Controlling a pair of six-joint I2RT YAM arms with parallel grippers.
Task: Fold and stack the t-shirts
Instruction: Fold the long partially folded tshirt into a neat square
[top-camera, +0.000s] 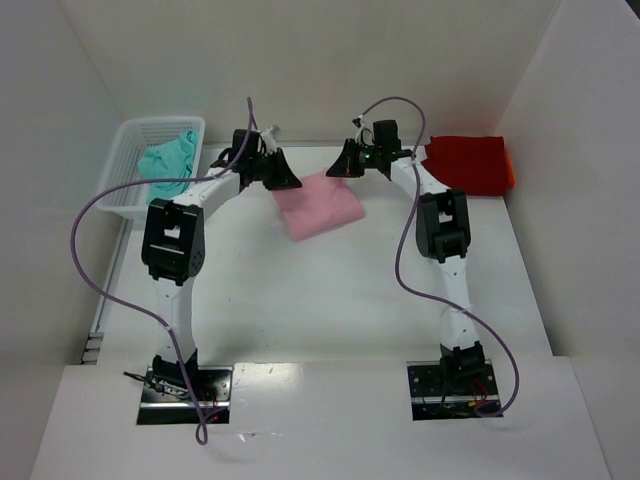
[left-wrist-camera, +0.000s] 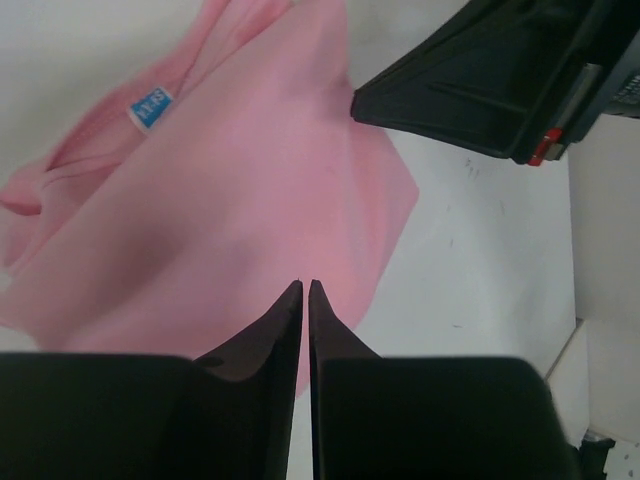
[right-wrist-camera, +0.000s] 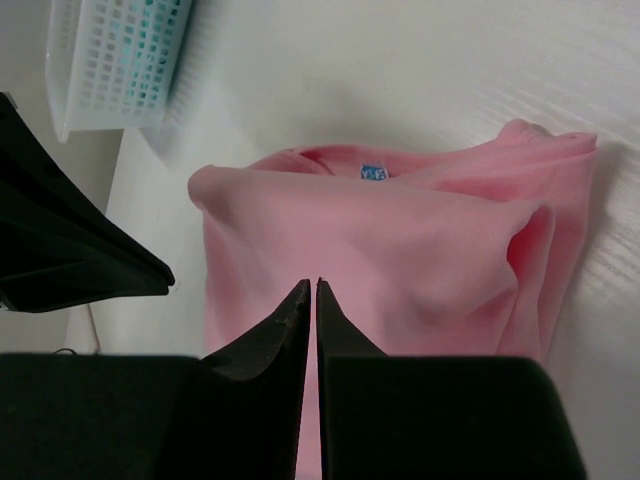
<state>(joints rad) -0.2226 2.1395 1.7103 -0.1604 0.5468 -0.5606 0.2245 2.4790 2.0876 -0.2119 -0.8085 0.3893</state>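
A light pink t-shirt (top-camera: 320, 205) lies loosely folded on the white table between my two grippers, its blue neck label showing in both wrist views. My left gripper (top-camera: 292, 184) hangs over its far left edge, and in the left wrist view the left gripper (left-wrist-camera: 305, 285) has its jaws together above the pink t-shirt (left-wrist-camera: 230, 200) with no cloth pinched. My right gripper (top-camera: 336, 170) stands at the far right edge, the right gripper (right-wrist-camera: 311, 285) likewise shut over the pink t-shirt (right-wrist-camera: 400, 240). A red t-shirt (top-camera: 470, 163) lies folded at the back right. A teal t-shirt (top-camera: 168, 157) sits in the basket.
The white mesh basket (top-camera: 160, 121) stands at the back left against the wall; the basket (right-wrist-camera: 110, 60) also shows in the right wrist view. White walls close the table on three sides. Purple cables loop off both arms.
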